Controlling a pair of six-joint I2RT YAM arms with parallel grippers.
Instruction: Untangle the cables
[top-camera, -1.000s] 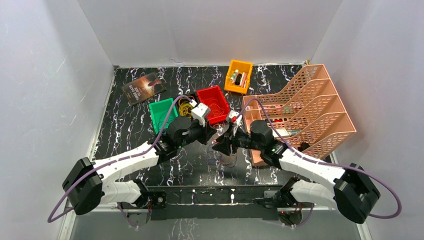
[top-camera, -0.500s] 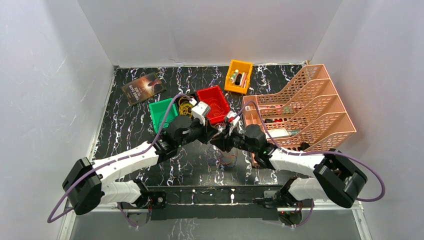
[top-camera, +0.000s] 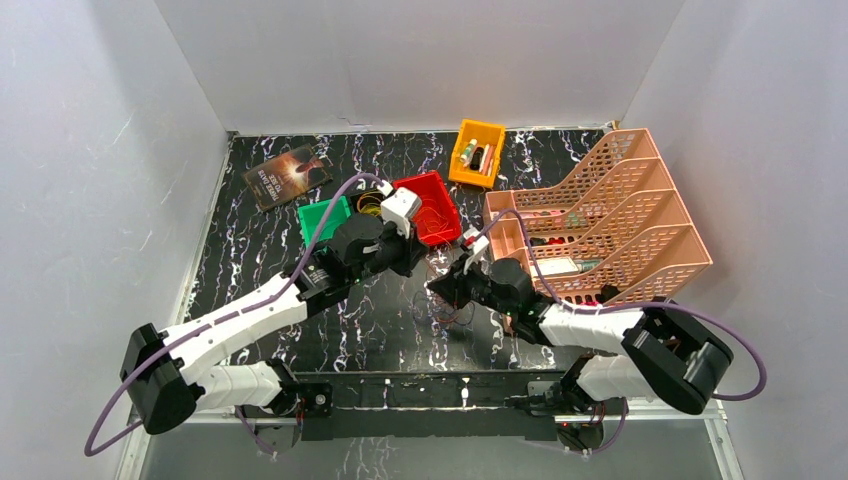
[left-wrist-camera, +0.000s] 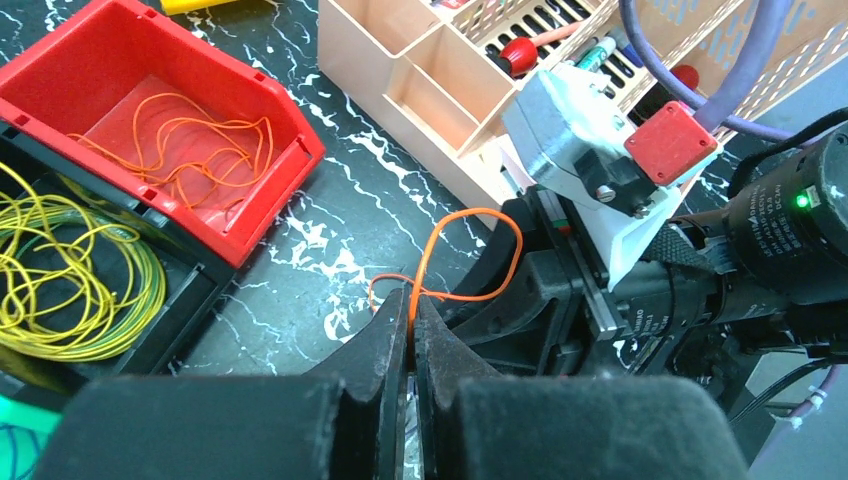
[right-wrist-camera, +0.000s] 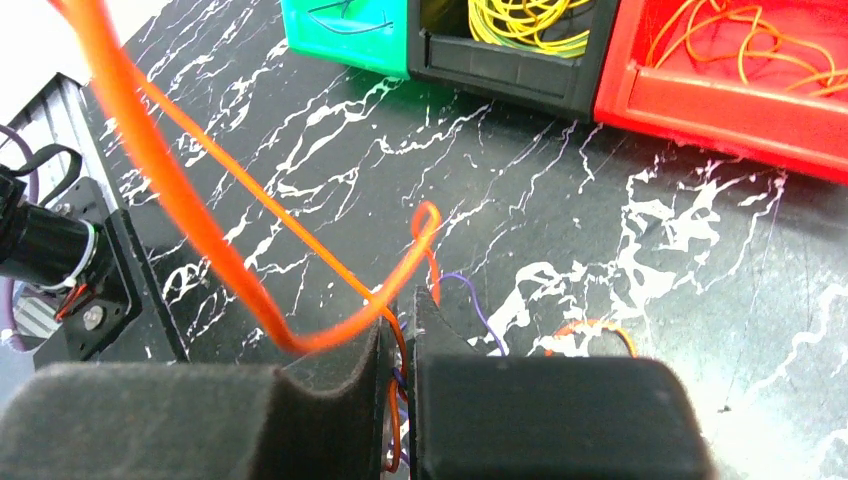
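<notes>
At table centre, between the two wrists, one orange cable (left-wrist-camera: 478, 213) is held by both arms. The left gripper (left-wrist-camera: 410, 325) is closed flat on it. In the left wrist view the strand rises from between the pads in a loop that reaches toward the right wrist. The right gripper (right-wrist-camera: 403, 320) is seen with its pads almost together. The same orange strand passes into the narrow gap, and a grip on it is judged. A thin purple strand is also seen at that gap; whether it is pinched too cannot be told.

The rest of the cables (top-camera: 447, 313) lie as a small loose tangle on the table (left-wrist-camera: 330, 200), just below the right gripper. Purple and orange loops are visible there in the right wrist view.

Purpose of the hold, as judged: the strand is pinned at two points so that it can be drawn out of the knot without the whole bundle being dragged along.

Sorted strands are noted behind: orange ones in the red bin (left-wrist-camera: 285, 150), yellow ones in the black bin (left-wrist-camera: 190, 300) beside it. The red bin is therefore judged the likely place for this cable.

Risk: if the purple strand is caught in the right pads, the knot may be tightened by pulling.
</notes>
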